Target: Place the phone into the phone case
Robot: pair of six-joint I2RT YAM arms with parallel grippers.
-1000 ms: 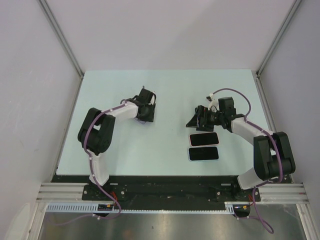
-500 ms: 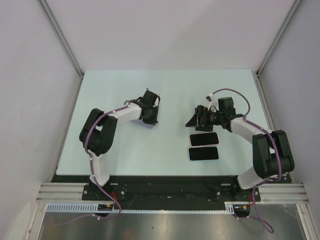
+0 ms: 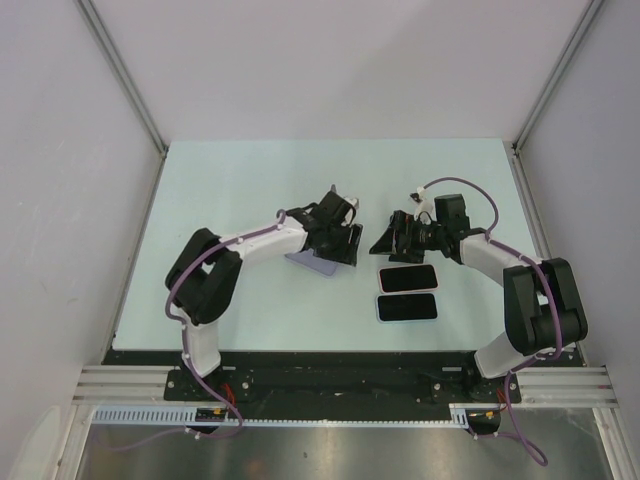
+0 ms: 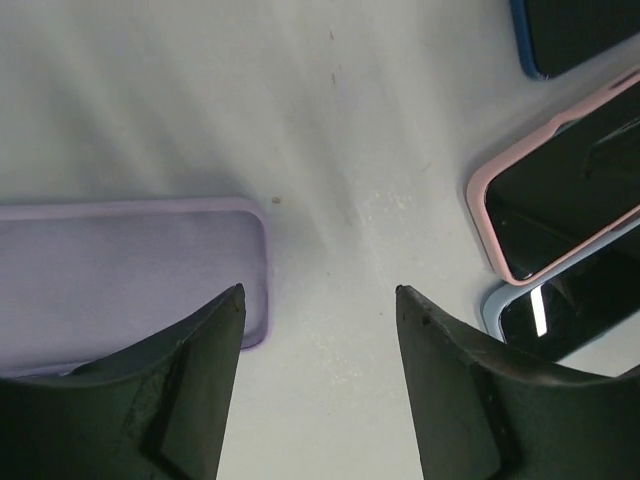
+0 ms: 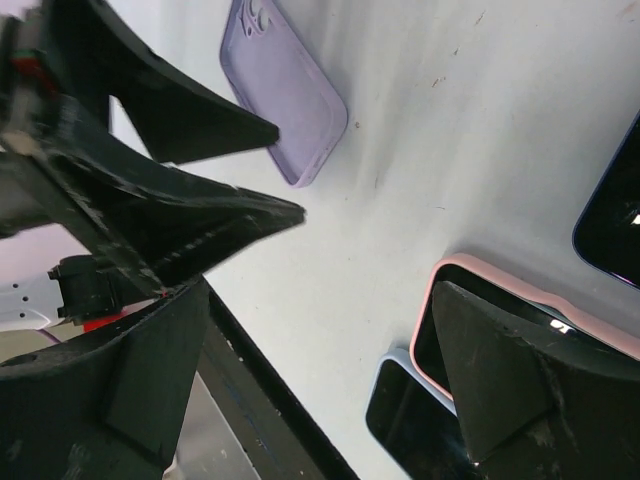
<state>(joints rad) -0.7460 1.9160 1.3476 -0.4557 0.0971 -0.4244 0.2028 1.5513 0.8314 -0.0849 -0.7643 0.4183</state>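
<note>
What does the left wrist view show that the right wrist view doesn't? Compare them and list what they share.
Only left wrist: bare table seen straight between the left gripper's open fingers, the lilac matte phone case beside one. Only right wrist: that case's camera cutout, the right gripper's wide-open fingers, and the left gripper from outside. Both: the lilac case, the pink-cased black phone, the light-blue-cased phone and a dark-blue-rimmed device.

The pale table [image 3: 240,190] carries a lilac phone case [image 3: 316,263] (open side up) and, apart from it, a pink-edged phone [image 3: 407,277] just beside a light-blue-edged phone [image 3: 406,307].
</note>
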